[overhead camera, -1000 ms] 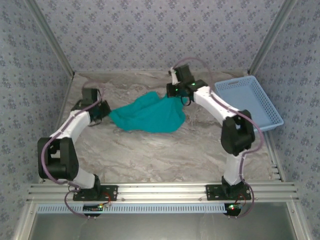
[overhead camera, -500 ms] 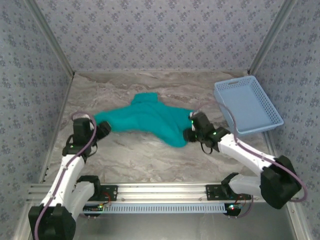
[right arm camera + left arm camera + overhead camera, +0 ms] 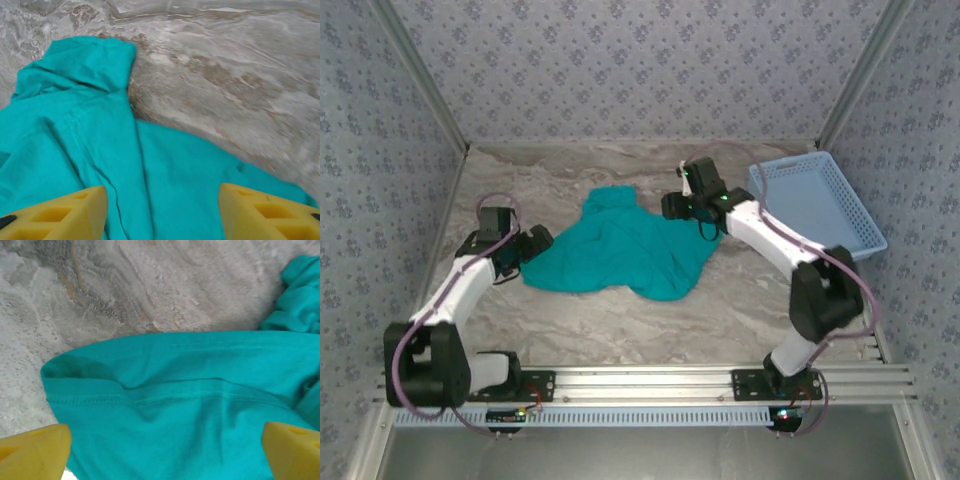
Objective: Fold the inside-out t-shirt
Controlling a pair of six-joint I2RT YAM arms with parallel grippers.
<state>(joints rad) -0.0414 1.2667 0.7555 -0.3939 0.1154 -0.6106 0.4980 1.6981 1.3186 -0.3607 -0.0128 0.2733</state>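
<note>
mid-desk, a bit toward the far side, the inside-out t-shirt [image 3: 620, 250] lies in a rumpled heap, bunched & not flat. left gripper [image 3: 535, 243] sits at its left edge w/ jaws spread wide over a stitched hem, nothing held. right gripper [image 3: 682, 205] is at the far-right edge, jaws also apart, cloth under them but not pinched. looks like the spreading-out step, no fold made yet. next move prob calls for both jaws to drop onto opposite edges, pinch one layer each & pull apart to flatten it on the desk [image 3: 620, 320]. light blue basket [image 3: 820, 205] stands just beside the right arm, apart from the shirt; it could crowd a wide pull to that side.
</note>
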